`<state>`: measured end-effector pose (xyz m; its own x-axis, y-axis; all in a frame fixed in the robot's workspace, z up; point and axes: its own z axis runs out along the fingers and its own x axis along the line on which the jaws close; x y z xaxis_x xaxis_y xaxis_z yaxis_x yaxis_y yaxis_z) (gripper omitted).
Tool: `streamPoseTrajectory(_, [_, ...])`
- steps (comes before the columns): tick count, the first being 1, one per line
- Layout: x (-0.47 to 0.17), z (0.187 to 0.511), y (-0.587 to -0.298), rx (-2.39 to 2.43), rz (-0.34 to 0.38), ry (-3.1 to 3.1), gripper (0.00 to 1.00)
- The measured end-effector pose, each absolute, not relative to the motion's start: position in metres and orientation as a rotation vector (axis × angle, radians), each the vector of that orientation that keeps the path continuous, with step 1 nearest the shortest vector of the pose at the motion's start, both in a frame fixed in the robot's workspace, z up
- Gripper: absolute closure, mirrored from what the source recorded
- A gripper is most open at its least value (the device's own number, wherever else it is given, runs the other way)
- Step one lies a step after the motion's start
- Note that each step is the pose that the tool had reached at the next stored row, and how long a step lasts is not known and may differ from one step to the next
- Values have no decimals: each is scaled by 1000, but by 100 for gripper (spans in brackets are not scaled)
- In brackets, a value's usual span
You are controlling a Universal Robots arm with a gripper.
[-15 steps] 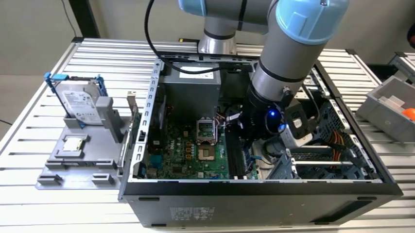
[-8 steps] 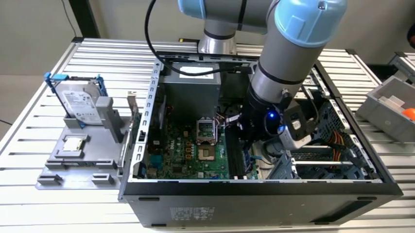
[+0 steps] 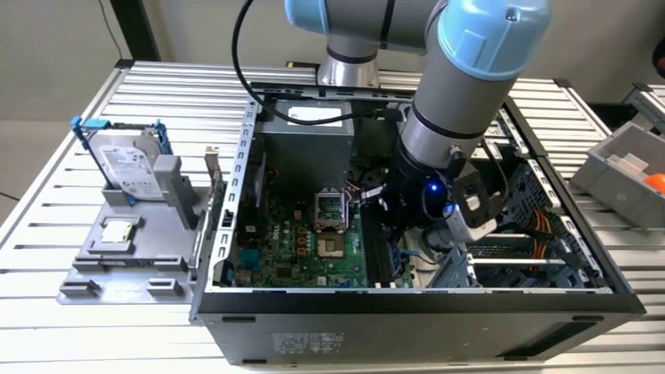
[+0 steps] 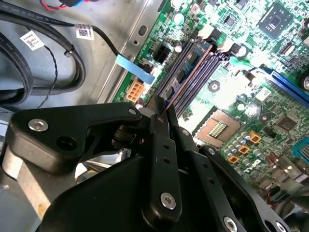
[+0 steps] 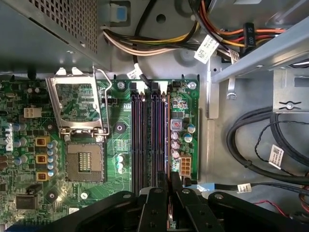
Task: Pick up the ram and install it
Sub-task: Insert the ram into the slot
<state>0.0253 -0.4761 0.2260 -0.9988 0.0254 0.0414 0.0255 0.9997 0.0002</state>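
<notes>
The ram (image 4: 189,68) is a thin blue-green stick with dark chips. It stands on edge in the outermost memory slot of the green motherboard (image 3: 301,245), inside the open computer case (image 3: 416,300). In the first wrist view the ram (image 5: 167,130) appears edge-on as a thin orange-brown line beside several empty dark slots (image 5: 145,140). My gripper (image 4: 161,107) is down inside the case over one end of that slot. Its black fingers (image 5: 158,195) are closed together on the ram's upper edge, and my gripper (image 5: 169,181) covers that end of the stick.
The open processor socket (image 5: 84,162) lies beside the slots. Black cables (image 5: 260,140) and case walls crowd the other side. On a grey holder (image 3: 114,265) at the exterior view's left sit a silver hard drive (image 3: 130,164) and a small processor chip (image 3: 117,231). A grey bin (image 3: 624,167) stands at the right.
</notes>
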Motion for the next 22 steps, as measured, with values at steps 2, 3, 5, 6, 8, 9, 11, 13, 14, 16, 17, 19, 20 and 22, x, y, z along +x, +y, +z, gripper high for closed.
streamPoseTrajectory(2, [25, 225, -476, -40, 1, -3100, 100])
streamPoseTrajectory(3, [25, 225, -475, -40, 1, -3100, 100])
streamPoseTrajectory(5, [25, 224, -474, -40, 2, -3100, 100])
streamPoseTrajectory(6, [25, 223, -474, -40, 2, -3100, 100])
streamPoseTrajectory(8, [25, 223, -474, -40, 4, -3100, 100])
streamPoseTrajectory(9, [25, 223, -474, -40, 5, -3100, 100])
streamPoseTrajectory(11, [25, 222, -473, -40, 7, -3100, 100])
streamPoseTrajectory(13, [25, 222, -473, -40, 7, -3100, 100])
streamPoseTrajectory(14, [25, 222, -473, -40, 8, -3100, 100])
streamPoseTrajectory(16, [25, 222, -473, -40, 9, -3100, 100])
streamPoseTrajectory(17, [25, 222, -473, -40, 9, -3100, 100])
streamPoseTrajectory(19, [25, 222, -473, -40, 10, -3100, 100])
streamPoseTrajectory(20, [25, 222, -473, -40, 10, -3100, 100])
streamPoseTrajectory(22, [23, 221, -473, -40, 10, -3100, 100])
